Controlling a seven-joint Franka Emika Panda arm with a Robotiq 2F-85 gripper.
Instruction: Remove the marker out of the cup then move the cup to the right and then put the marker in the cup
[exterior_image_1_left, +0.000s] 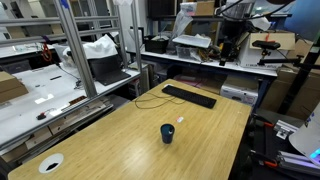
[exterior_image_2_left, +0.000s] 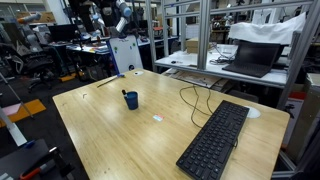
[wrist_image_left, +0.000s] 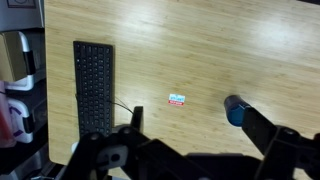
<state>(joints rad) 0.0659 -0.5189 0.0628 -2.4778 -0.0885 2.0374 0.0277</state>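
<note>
The small dark cup (exterior_image_1_left: 167, 133) stands upright near the middle of the wooden table; it shows in both exterior views (exterior_image_2_left: 131, 100). A thin stick, probably the marker (exterior_image_2_left: 125, 94), pokes out of its rim. In the wrist view the cup (wrist_image_left: 234, 110) looks blue and sits just beside my right finger, far below it. My gripper (wrist_image_left: 200, 128) is open and empty, high above the table. The arm (exterior_image_1_left: 232, 30) stands beside the table.
A black keyboard (exterior_image_1_left: 189, 96) (exterior_image_2_left: 215, 140) (wrist_image_left: 93, 85) lies with its cable on the table. A small red-and-white label (wrist_image_left: 177, 99) lies between keyboard and cup. A flat white disc (exterior_image_1_left: 50, 163) sits at a table corner. Shelving and desks surround the table.
</note>
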